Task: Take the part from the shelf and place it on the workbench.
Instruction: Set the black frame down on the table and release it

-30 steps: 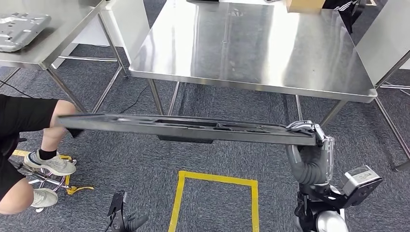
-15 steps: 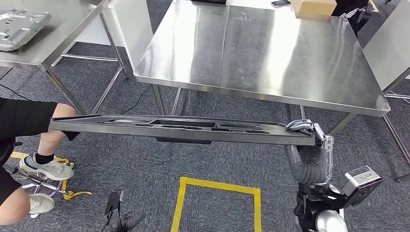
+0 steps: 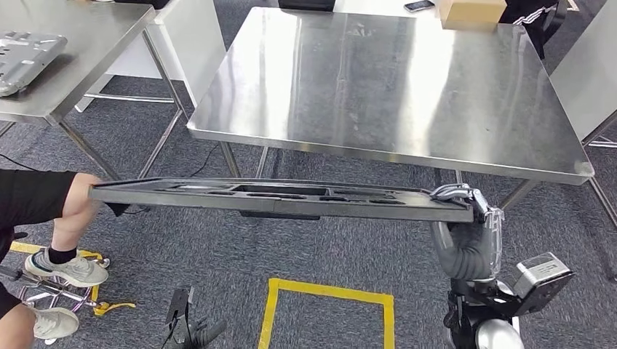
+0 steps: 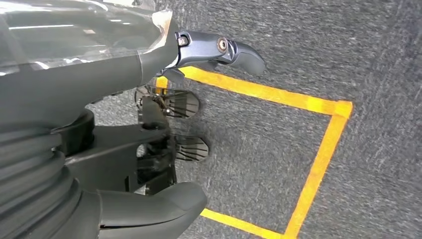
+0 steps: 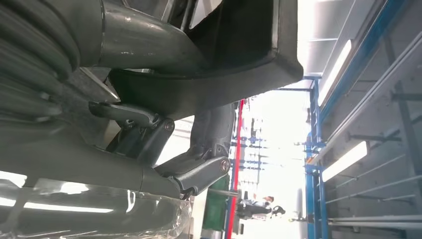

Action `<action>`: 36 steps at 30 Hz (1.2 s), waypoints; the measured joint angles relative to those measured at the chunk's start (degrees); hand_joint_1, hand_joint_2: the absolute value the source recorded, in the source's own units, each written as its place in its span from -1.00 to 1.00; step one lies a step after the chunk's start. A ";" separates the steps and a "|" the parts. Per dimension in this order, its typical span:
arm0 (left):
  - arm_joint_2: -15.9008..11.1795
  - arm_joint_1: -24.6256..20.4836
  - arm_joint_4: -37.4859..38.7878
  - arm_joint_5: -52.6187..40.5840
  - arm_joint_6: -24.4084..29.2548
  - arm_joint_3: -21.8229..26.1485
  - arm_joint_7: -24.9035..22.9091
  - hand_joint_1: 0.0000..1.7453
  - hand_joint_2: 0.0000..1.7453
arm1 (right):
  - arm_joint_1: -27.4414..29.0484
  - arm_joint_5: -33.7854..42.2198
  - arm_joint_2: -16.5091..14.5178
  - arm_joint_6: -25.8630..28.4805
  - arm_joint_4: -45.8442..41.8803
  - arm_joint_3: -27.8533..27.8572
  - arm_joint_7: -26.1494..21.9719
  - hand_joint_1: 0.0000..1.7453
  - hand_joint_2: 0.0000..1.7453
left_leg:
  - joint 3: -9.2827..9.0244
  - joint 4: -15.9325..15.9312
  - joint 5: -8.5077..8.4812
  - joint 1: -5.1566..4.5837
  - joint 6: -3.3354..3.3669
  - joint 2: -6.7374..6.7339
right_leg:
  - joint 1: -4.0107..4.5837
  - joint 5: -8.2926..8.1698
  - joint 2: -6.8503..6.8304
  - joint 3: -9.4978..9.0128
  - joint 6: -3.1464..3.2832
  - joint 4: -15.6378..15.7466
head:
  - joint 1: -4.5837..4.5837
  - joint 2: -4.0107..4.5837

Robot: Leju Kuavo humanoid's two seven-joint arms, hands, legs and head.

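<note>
Starting at the far left of my head view, I am seeing a pressed grey metal panel lying on a side counter. Below it a person's leg in a white sneaker is standing on the grey carpet beside a bit of yellow tape.

Moving right, the part, a long flat dark tray-like panel with shallow recesses moulded into its top, is hanging level in the air, in front of the near edge of the big steel counter and not touching it. I am seeing nothing lying in those recesses. Its left end is reaching the person's knee; I cannot tell whether anything is supporting that end.

Below the part, a yellow taped square is marking the floor.

At the back right of the counter, a cardboard box and a phone are sitting near the far edge.

At the right, my right robot hand is grasping the part's right end, fingers curling over the top edge; in the right wrist view the right robot hand is wrapping the dark rim from underneath.

My left robot hand is hanging over the floor tape, fingers apart, holding nothing.
</note>
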State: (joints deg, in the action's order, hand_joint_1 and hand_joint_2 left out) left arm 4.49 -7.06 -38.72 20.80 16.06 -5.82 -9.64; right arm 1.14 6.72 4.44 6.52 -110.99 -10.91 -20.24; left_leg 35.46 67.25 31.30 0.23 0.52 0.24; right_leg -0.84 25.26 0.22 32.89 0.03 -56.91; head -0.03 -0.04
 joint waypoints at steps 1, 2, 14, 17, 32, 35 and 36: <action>-0.01 0.03 0.07 0.13 0.00 -0.03 0.01 -1.00 1.00 | 0.02 0.00 0.00 0.11 0.01 -0.05 -0.01 1.00 1.00 | 2.48 3.13 1.29 0.08 -0.27 -0.01 | 0.05 0.42 0.03 -0.37 0.19 0.00 | -0.08 0.00; -0.01 0.07 0.15 0.20 0.00 -0.05 0.01 -1.00 1.00 | 0.03 0.00 0.00 0.20 0.01 -0.08 -0.01 1.00 1.00 | 4.53 5.09 2.13 0.15 -0.44 -0.01 | 0.11 0.87 0.10 -0.80 0.25 0.00 | -0.11 0.00; -0.47 -0.25 0.55 0.33 -0.67 -0.54 0.22 -1.00 1.00 | 0.16 0.00 0.45 0.50 -0.07 -0.03 -0.26 1.00 1.00 | -1.74 -10.94 -7.19 -0.25 3.22 0.27 | 0.78 4.57 0.36 -2.93 -2.33 -5.54 | 0.34 0.01; -0.46 -0.34 0.80 0.96 -0.72 -1.05 0.25 -1.00 1.00 | 0.37 0.11 0.73 0.51 -0.06 -0.02 -0.38 1.00 1.00 | -2.82 -11.05 -5.94 -0.18 3.39 0.37 | 0.38 7.86 0.31 4.35 -2.44 -14.97 | 0.63 0.00; -0.77 -1.03 1.87 2.50 -1.38 -2.15 0.56 -1.00 1.00 | 1.15 0.16 1.24 1.35 -0.44 0.11 -0.79 1.00 1.00 | 3.84 5.77 1.63 -0.01 -0.19 -0.06 | -0.25 0.82 -0.04 -1.22 -0.04 0.58 | 0.27 0.00; -0.80 -0.99 2.05 2.52 -1.45 -2.44 0.55 -1.00 1.00 | 1.30 0.15 1.20 1.34 -0.44 0.13 -0.79 1.00 1.00 | 6.01 3.67 0.26 -0.03 0.10 -0.06 | 0.00 2.48 0.21 -3.37 -0.08 0.59 | 0.20 0.00; -0.85 -0.99 2.07 2.52 -1.46 -2.52 0.55 -1.00 1.00 | 1.32 0.13 1.19 1.34 -0.44 0.13 -0.79 1.00 1.00 | 4.93 -0.18 -2.61 -0.11 0.54 -0.07 | 0.08 3.11 0.27 -4.09 -0.16 0.65 | 0.18 0.00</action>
State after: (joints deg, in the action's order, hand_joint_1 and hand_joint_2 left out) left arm 3.64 -8.05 -36.65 23.32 14.60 -8.34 -9.10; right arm 2.46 6.85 5.63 7.86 -111.43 -10.78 -21.03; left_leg 40.39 67.06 28.69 0.12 1.07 0.18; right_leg -0.77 28.38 0.50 28.79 -0.13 -56.27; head 0.15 -0.04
